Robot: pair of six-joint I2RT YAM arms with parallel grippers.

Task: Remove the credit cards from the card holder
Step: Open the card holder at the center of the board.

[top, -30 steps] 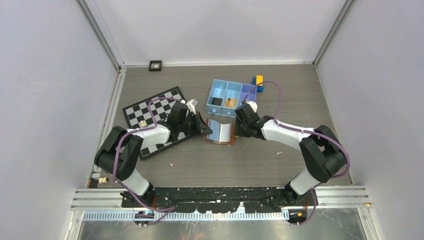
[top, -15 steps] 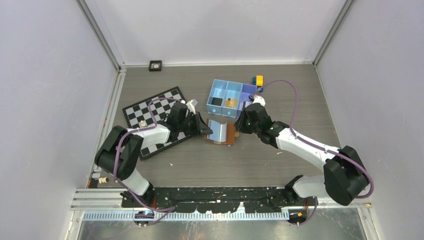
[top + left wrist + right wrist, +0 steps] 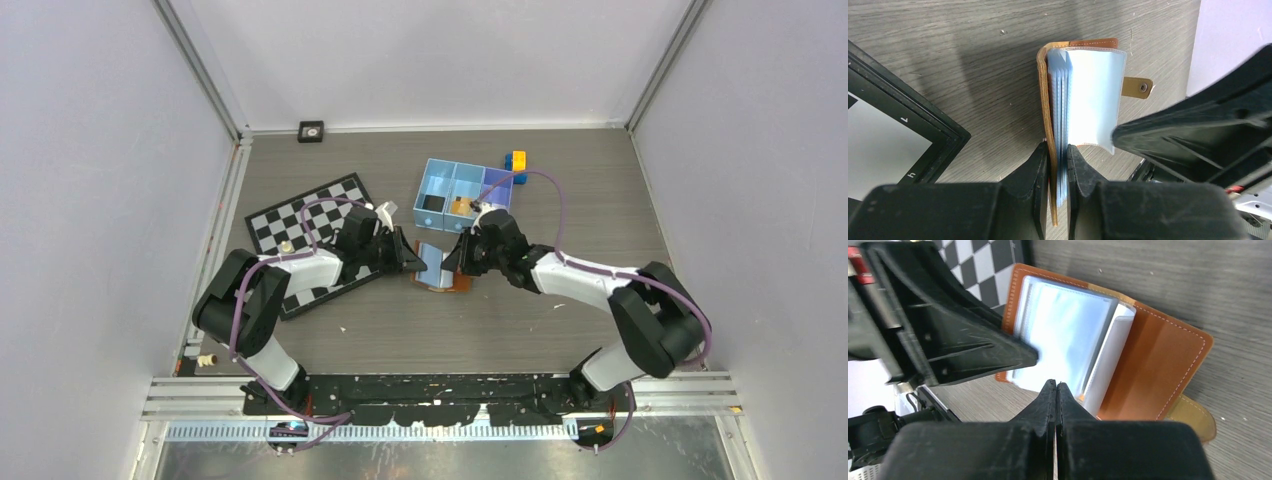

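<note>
One open card holder [image 3: 1158,365] is held up over the table [image 3: 500,320], just in front of the blue tray [image 3: 450,163] and near the chessboard [image 3: 300,225]. Left gripper [image 3: 1058,150]: clamped on its brown cover and clear sleeves [image 3: 1088,95]. Right gripper [image 3: 1056,385]: fingers pressed together at the sleeves' edge; whether one is caught cannot be told.

Soft, even overhead light fills the enclosure, pale walls bright, shadows on the grey worktop [image 3: 620,180] faint. From the left wrist, the card holder [image 3: 1044,100] casts a broad soft shadow toward frame left. From the right wrist, its clear sleeves [image 3: 1063,335] bleach into white-blue glare, and the nearest foreground blurs.
</note>
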